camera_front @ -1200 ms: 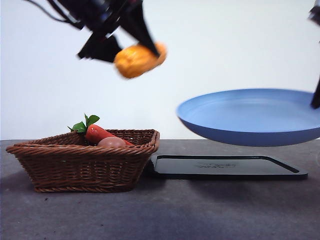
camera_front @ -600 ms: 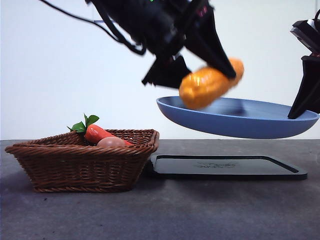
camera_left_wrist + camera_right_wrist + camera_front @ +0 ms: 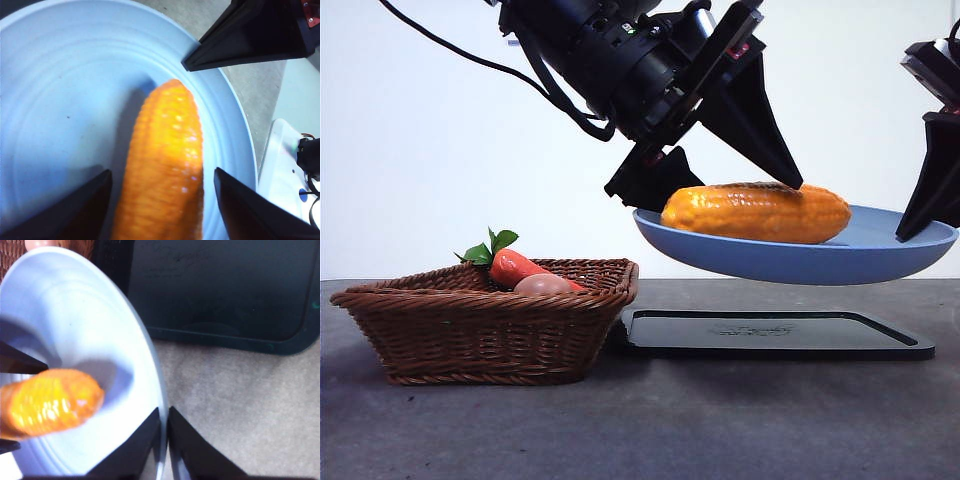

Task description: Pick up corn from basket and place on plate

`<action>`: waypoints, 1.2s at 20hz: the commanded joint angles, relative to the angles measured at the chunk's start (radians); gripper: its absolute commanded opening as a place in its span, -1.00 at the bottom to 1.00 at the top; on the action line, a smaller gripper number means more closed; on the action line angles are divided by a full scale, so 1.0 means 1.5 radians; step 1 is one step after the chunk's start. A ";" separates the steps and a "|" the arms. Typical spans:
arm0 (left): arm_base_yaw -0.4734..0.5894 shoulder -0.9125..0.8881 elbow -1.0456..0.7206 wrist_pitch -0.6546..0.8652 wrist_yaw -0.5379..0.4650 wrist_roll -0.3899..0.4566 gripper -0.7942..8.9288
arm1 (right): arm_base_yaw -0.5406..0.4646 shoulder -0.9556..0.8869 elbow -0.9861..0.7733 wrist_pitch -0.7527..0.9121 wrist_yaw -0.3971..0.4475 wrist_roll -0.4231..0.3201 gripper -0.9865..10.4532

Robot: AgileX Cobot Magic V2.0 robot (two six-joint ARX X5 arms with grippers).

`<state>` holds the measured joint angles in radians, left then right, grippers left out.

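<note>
The corn point(image 3: 756, 213) is out of the basket point(image 3: 485, 335) and is laid flat on the blue plate point(image 3: 880, 262), so the job looks almost done; only the letting go and pulling away seem to be left. The plate is held up in the air above the black tray point(image 3: 775, 335) by the right claw point(image 3: 165, 432), which is pinched narrow on its rim, while the left claw point(image 3: 160, 200) is spread wide on both sides of the corn. The corn is seen as long, orange-yellow and bumpy with rows of kernels.
</note>
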<state>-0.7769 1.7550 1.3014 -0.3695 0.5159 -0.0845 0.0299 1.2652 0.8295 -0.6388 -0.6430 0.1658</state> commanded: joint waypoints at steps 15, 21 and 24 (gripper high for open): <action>-0.006 -0.055 0.146 -0.133 0.028 0.031 -0.14 | -0.039 0.097 0.083 0.081 0.033 0.024 -0.82; -0.006 -0.055 0.146 -0.144 0.027 0.031 -0.14 | -0.045 0.277 0.221 0.073 0.032 0.026 -0.82; -0.006 -0.055 0.146 -0.144 0.027 0.031 -0.14 | -0.043 0.354 0.272 0.069 0.031 0.030 -0.82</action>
<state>-0.7765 1.6577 1.4914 -0.5934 0.5529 -0.0502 -0.0376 1.7786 1.2160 -0.5392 -0.5861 0.1932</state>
